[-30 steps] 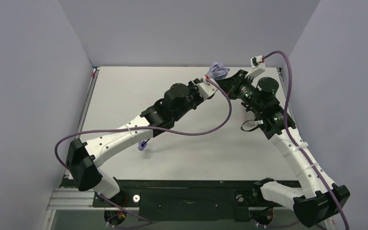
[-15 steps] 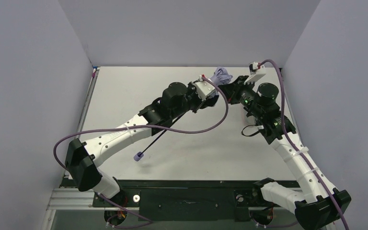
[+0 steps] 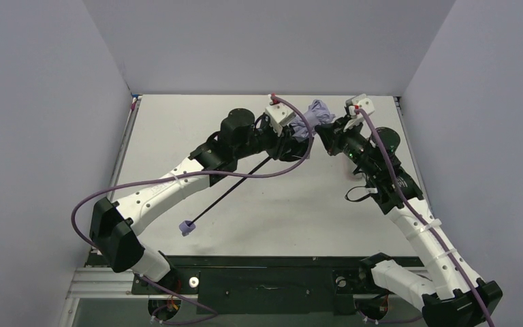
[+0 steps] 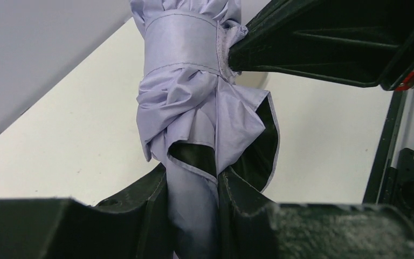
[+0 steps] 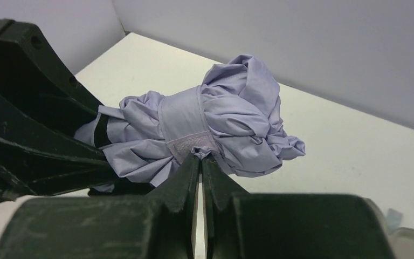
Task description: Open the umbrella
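The umbrella [image 3: 319, 112] is held in the air over the far middle of the table, its lilac canopy bundled and bound by a closure strap [image 5: 185, 121]. Its thin black shaft [image 3: 235, 187] runs down left to the small lilac handle [image 3: 188, 227]. My left gripper [image 3: 294, 135] is shut on the bunched canopy [image 4: 191, 205] near the shaft end. My right gripper [image 3: 323, 131] is shut, pinching the tip of the strap's tab [image 5: 201, 152]. The canopy's black underside [image 4: 259, 145] shows between folds.
The white table [image 3: 177, 136] lies between grey walls on three sides. Purple cables [image 3: 143, 185] loop from both arms. A clear plastic thing [image 5: 404, 237] shows at the right wrist view's lower right corner.
The left gripper has turned and tilted the umbrella; the shaft has drawn out longer, and the handle moved down and left. The right gripper moved a little toward the near side with the canopy.
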Robot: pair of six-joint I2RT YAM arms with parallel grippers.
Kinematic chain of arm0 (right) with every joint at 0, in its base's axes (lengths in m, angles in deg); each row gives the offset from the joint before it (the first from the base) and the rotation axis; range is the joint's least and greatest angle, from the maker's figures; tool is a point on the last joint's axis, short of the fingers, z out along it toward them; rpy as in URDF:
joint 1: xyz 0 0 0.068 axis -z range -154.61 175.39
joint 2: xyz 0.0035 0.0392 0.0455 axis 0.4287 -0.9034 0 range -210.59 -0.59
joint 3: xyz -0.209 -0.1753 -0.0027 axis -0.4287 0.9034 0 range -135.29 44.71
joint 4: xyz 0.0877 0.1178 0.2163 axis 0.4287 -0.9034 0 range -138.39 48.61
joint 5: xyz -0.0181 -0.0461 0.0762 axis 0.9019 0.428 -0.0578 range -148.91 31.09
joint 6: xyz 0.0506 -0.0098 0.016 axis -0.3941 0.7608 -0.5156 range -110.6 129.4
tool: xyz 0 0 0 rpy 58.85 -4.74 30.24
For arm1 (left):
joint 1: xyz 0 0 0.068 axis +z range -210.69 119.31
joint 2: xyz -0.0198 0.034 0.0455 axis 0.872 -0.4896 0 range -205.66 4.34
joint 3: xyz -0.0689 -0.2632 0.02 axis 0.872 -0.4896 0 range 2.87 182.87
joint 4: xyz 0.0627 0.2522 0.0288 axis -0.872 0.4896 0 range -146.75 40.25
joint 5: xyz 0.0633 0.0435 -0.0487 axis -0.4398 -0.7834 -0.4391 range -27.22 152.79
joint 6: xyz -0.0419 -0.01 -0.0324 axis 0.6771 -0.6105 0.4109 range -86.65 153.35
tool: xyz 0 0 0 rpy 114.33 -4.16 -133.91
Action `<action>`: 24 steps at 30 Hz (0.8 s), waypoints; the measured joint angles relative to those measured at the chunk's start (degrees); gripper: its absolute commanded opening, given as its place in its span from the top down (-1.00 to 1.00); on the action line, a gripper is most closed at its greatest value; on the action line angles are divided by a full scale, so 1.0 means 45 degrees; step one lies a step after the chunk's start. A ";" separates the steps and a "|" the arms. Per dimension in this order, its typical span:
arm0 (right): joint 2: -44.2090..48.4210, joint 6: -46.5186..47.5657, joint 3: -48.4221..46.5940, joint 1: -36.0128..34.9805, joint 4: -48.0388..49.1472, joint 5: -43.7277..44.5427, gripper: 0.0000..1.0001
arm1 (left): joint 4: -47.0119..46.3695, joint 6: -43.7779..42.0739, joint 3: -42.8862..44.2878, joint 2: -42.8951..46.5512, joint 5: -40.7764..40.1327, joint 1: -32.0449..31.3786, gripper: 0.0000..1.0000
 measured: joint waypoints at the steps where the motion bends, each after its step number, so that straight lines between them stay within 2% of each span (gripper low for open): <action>1: 0.0073 0.0335 0.0058 -0.0005 -0.0005 -0.0005 1.00 | 0.0000 0.0117 0.0000 0.0000 0.0102 0.0010 1.00; 12: 0.1083 0.4104 0.1093 0.0121 -0.0952 0.0583 1.00 | -0.0160 0.0923 0.0000 0.0053 0.0937 0.0291 1.00; 17: 0.1311 0.4809 0.1501 0.0209 -0.1603 0.0612 0.98 | -0.0510 0.1083 0.0005 0.0194 0.1394 0.0364 1.00; 18: 0.1345 0.4813 0.1501 0.0248 -0.1666 0.0602 0.68 | -0.0515 0.1093 0.0000 0.0204 0.1443 0.0335 1.00; 19: 0.1384 0.4794 0.1501 0.0306 -0.1715 0.0578 0.50 | -0.0525 0.1122 0.0000 0.0204 0.1511 0.0330 1.00; 20: 0.1413 0.4648 0.1496 0.0369 -0.1758 0.0554 0.18 | -0.0520 0.1127 0.0000 0.0204 0.1540 0.0335 1.00; 22: 0.1447 0.4333 0.1472 0.0559 -0.2011 0.0525 -0.10 | -0.0563 0.1132 0.0005 0.0204 0.1535 0.0379 1.00; 24: 0.1447 0.3954 0.1423 0.0869 -0.2278 0.0476 -0.18 | -0.0612 0.1132 0.0005 0.0204 0.1540 0.0505 1.00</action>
